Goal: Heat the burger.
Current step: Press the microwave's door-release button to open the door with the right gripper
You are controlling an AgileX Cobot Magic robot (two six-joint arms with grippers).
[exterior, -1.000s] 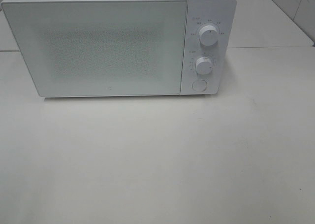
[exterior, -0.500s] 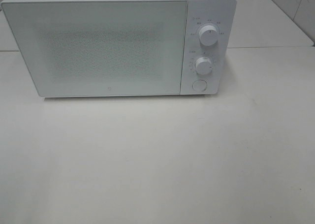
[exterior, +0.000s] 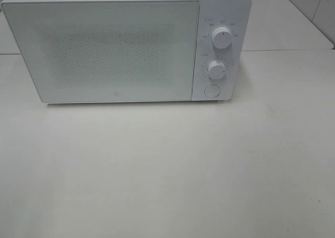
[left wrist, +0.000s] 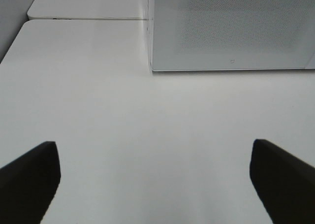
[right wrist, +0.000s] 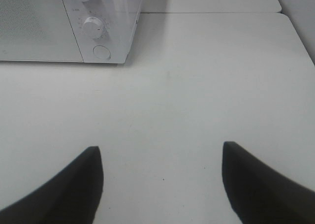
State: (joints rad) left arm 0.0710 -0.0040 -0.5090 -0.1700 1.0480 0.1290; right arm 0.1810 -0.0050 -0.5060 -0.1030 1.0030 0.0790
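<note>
Where matte table (exterior: 167,170) spreads, boxy microwave (exterior: 125,47), speckled door (exterior: 104,52) shut.

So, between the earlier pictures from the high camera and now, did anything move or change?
Nothing visibly changed. The white microwave stands in the same place on the table, its door shut as before. The upper knob and the lower knob point as they did.
</note>
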